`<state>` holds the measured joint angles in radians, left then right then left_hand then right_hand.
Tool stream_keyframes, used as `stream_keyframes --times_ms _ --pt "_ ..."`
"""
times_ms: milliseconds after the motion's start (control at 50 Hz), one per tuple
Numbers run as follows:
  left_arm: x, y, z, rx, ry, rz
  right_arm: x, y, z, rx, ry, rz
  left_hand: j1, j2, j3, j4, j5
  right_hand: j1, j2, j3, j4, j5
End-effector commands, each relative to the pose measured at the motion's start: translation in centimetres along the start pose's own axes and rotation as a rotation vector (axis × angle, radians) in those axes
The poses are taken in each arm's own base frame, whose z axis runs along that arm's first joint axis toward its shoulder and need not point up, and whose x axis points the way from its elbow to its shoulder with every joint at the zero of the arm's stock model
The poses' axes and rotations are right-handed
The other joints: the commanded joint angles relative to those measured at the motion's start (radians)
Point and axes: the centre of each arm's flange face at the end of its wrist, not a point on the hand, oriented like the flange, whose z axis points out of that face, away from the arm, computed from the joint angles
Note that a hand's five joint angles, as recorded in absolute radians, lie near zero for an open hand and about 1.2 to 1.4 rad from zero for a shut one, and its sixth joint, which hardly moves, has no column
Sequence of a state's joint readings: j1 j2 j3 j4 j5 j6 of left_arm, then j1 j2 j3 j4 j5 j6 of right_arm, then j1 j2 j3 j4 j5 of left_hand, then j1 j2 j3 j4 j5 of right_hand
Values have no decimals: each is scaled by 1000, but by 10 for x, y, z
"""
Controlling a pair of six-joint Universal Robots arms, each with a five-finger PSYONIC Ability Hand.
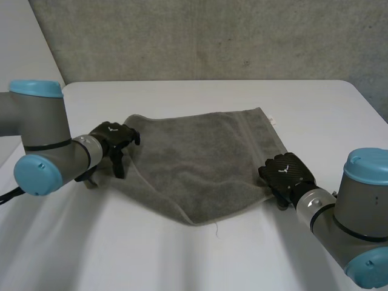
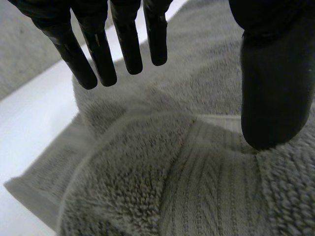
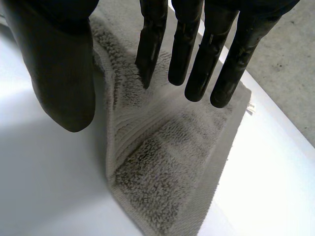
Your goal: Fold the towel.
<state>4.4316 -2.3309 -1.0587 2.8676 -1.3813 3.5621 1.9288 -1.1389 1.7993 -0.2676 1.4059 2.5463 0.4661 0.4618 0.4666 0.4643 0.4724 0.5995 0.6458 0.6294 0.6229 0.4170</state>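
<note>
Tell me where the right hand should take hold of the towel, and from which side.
Grip the towel at its right edge near the banded corner, from the outer side. The right hand is open, with thumb over table and straight fingers over cloth; the edge looks slightly raised there.

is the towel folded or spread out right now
Spread, not folded: the towel lies open on the table, only rumpled by the left hand. The right hand, open, is at its opposite edge.
</note>
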Motion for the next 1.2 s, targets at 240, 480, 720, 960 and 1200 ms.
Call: stream_keyframes --times_ms 240,480,720,960,1200 --pt "-9 6 26 -19 -59 150 -1 2 1 -4 -5 0 -85 -81 -86 -83 -266 -13 -59 -42 -36 -5" --pt "-14 12 31 -50 -93 190 1 3 2 -2 1 1 -41 -37 -42 -40 -222 -13 -59 -42 -36 -5" --pt "-12 16 29 -71 -83 187 1 3 2 -3 3 0 381 385 380 383 200 -13 -59 -42 -36 -5" --pt "-16 9 12 -99 -126 180 3 2 3 -1 8 1 581 585 581 583 400 -1 -47 -31 -24 7" --pt "-16 -24 -55 32 -188 68 9 -4 2 11 21 3 672 676 672 674 491 2 -44 -28 -21 10"
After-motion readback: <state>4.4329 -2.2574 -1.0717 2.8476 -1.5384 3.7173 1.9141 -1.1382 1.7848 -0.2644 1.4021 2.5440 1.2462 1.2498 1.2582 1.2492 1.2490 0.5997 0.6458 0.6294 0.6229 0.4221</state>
